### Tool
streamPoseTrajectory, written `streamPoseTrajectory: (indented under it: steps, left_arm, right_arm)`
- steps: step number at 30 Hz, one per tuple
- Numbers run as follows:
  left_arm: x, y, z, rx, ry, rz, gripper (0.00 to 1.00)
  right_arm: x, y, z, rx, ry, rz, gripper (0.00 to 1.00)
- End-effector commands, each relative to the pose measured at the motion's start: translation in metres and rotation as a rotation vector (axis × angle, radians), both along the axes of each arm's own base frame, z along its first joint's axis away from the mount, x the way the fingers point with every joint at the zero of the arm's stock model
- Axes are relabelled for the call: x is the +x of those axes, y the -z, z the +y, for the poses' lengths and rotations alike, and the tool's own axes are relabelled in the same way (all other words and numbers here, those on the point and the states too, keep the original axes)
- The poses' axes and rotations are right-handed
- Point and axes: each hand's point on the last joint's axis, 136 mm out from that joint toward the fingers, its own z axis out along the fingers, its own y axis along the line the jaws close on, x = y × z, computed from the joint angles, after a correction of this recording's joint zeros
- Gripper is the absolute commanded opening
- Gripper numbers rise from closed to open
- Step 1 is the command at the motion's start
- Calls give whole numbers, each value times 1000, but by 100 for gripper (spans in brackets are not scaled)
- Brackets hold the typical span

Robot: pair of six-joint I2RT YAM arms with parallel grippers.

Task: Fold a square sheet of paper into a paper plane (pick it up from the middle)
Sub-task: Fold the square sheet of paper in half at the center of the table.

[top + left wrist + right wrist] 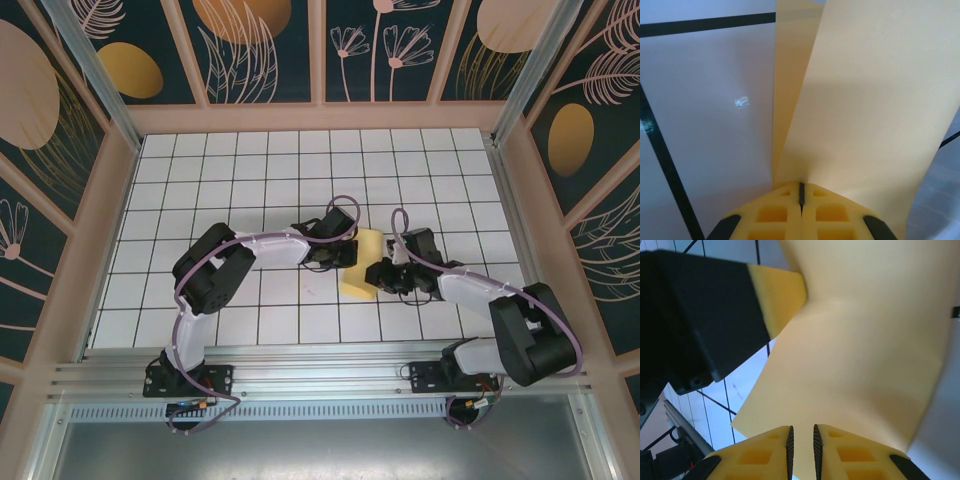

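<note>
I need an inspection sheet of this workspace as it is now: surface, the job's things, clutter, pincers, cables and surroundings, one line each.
Surface: white table with black grid lines.
Job's things: pale-yellow sheet of paper, bent and held by the left pincer, not yet a plane.
Clutter: nothing seen.
Pincers: left pincer shut on the sheet; right pincer part open at another part of it.
Cables: lilac cables loop over each arm near the wrist.
Surroundings: dark floral wall panels in wooden frames; metal rail at the near edge.
</note>
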Motion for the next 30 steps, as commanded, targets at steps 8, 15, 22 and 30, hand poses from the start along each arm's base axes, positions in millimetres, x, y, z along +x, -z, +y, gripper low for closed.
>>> streamPoseTrajectory:
  steps: [8,15,22,30]
  left_arm:
    - [-17,34,25,123,8,58,0]
    - [-18,35,26,126,9,61,0]
    - [-18,34,25,124,8,59,0]
    - [-18,33,26,126,9,59,0]
  right_arm:
    - [-31,47,-13,-76,27,134,21]
    - [-24,13,-3,-3,18,53,22]
    - [-35,28,-5,-27,16,96,22]
    - [-45,48,-17,-124,29,147,22]
